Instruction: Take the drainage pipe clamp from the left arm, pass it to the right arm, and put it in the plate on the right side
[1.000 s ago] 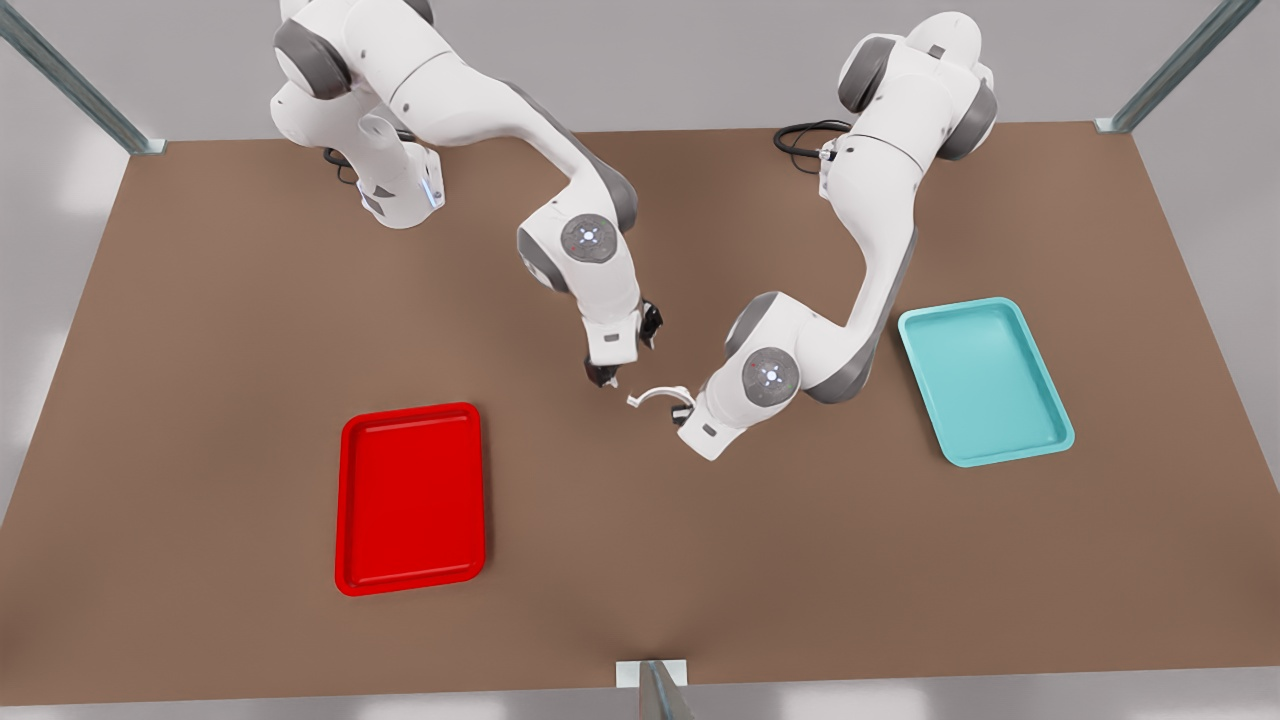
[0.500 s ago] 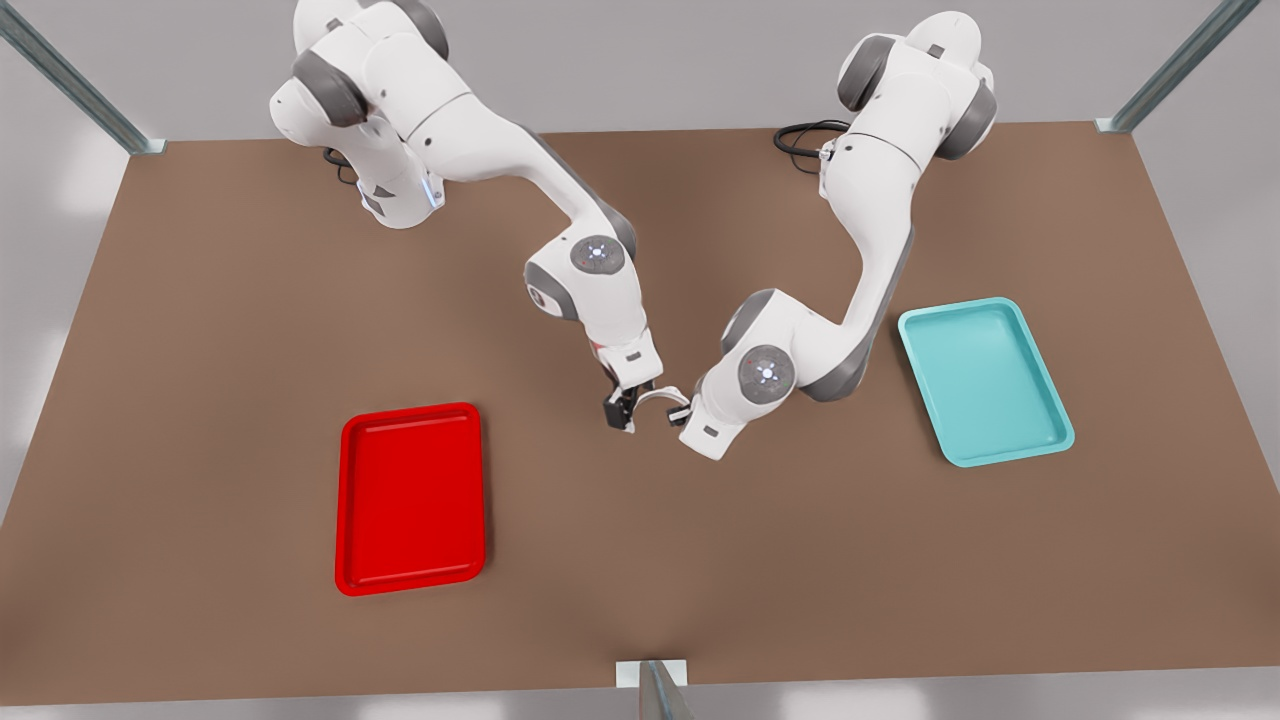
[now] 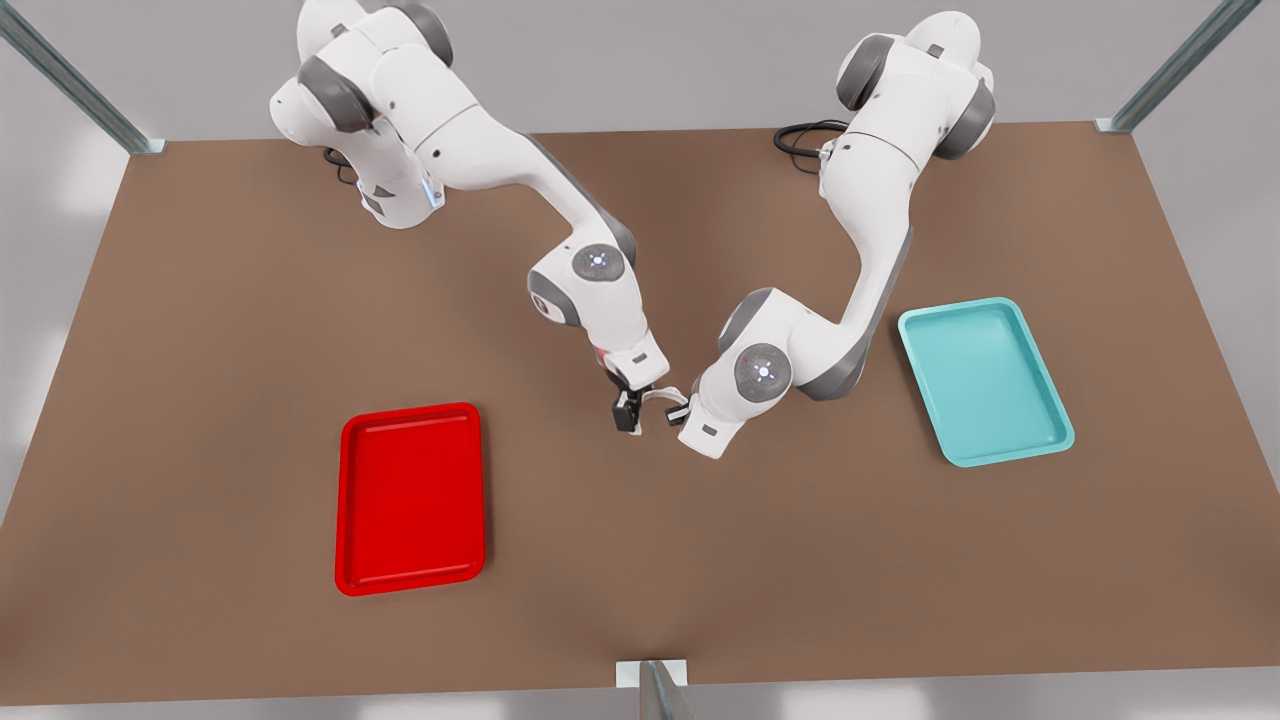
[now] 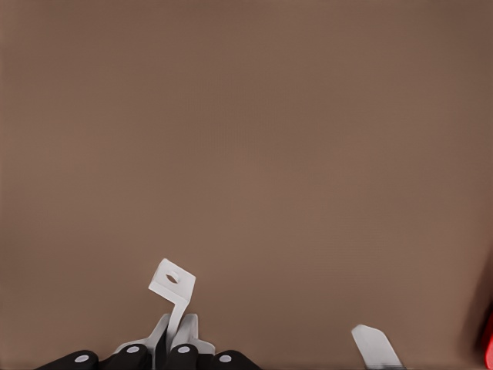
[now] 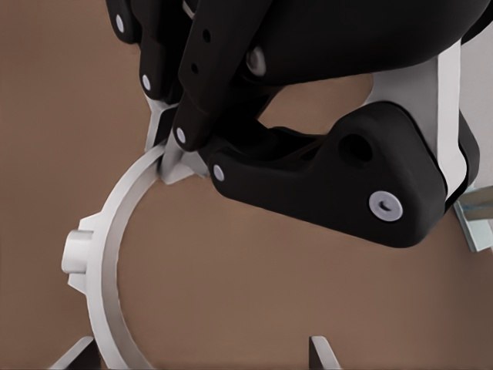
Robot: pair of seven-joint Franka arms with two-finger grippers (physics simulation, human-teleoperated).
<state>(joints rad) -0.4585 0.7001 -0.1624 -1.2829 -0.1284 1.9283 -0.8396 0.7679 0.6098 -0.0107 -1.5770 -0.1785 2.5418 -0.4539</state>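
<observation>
Handover nears: in the past second the right gripper [image 3: 627,411] has swung in to straddle the drainage pipe clamp [image 3: 656,394], its fingers spread with the ring between them, not yet closed. The left gripper [image 3: 681,410] pinches one tabbed end, well apart from the red plate [image 3: 410,498].

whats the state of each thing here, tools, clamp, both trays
left tool: shut on one end of the clamp
right tool: open, fingers either side of the clamp
clamp: held by the left tool
red tray: empty
cyan tray: empty
</observation>
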